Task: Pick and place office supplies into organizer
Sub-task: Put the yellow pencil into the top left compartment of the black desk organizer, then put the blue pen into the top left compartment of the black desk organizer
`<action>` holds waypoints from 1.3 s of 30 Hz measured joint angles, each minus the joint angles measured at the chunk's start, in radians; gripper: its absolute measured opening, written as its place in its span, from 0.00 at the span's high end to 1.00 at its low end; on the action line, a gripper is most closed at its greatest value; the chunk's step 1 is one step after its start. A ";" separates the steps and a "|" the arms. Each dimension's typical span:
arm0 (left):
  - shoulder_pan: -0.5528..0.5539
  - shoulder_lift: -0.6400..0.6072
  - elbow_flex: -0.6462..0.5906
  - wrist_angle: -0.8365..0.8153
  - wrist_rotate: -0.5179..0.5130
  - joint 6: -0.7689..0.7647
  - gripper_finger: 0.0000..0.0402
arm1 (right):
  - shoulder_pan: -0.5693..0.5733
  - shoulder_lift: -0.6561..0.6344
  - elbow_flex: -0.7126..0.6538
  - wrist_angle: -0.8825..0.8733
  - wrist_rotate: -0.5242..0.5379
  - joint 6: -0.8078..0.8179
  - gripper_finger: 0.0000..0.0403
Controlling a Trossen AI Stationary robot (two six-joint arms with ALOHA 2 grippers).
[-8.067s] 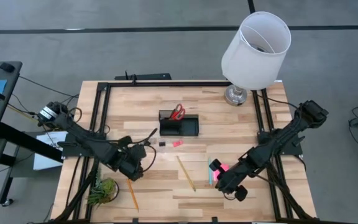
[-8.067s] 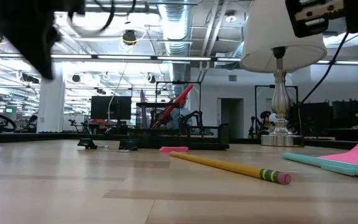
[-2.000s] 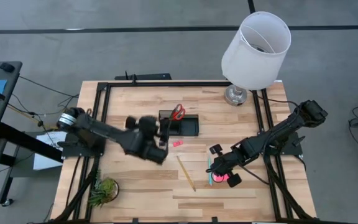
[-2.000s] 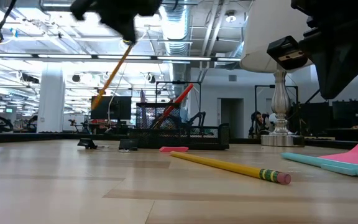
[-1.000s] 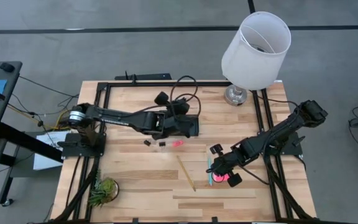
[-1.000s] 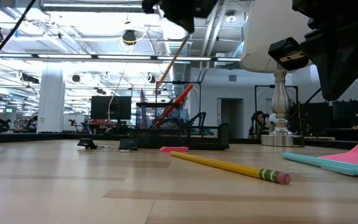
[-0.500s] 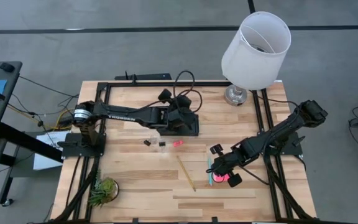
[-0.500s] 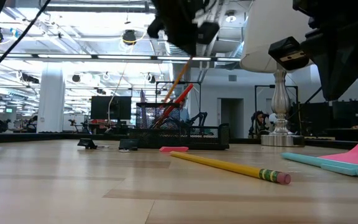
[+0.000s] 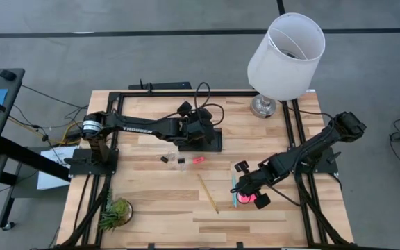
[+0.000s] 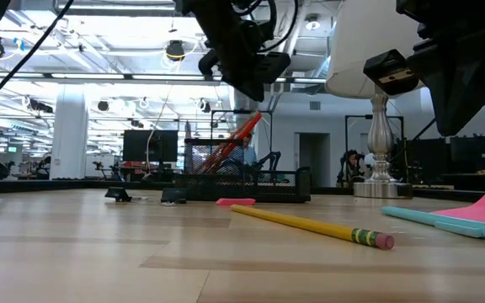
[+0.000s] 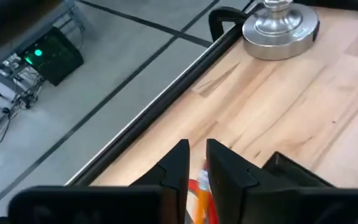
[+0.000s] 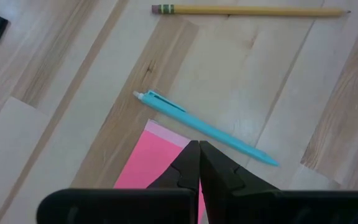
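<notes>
The black organizer stands mid-table toward the far edge. Its tall box holds red-handled scissors and an orange pencil, both leaning inside it. My left gripper hovers just above that box, its fingers a narrow gap apart with nothing between them. My right gripper is shut and hangs above the pink sticky pad and teal pen, clear of both. A yellow pencil, a pink eraser and two black clips lie flat on the wood.
A white-shaded lamp stands at the far right, its silver base close beyond the organizer. A green plant tuft sits at the near left corner. Black rails run along the table's sides. Bare wood lies between the organizer and the near edge.
My left gripper has moved up and across to the organizer's tall box and tipped up toward level. The orange pencil, which hung slanting from its fingers a second ago, now stands lower inside the box, leaning next to the scissors.
</notes>
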 joint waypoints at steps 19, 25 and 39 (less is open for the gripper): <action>-0.160 -0.235 0.290 -0.573 -0.242 -0.043 0.85 | -0.064 -0.169 0.000 -0.176 -0.003 -0.052 1.00; -0.228 -0.468 0.234 -0.943 -0.258 -0.360 0.85 | -0.111 -0.443 -0.007 -0.179 -0.002 -0.046 1.00; -0.513 -0.712 -0.759 -0.006 -0.212 -0.565 0.85 | -0.091 -0.826 -0.632 0.500 -0.003 0.018 1.00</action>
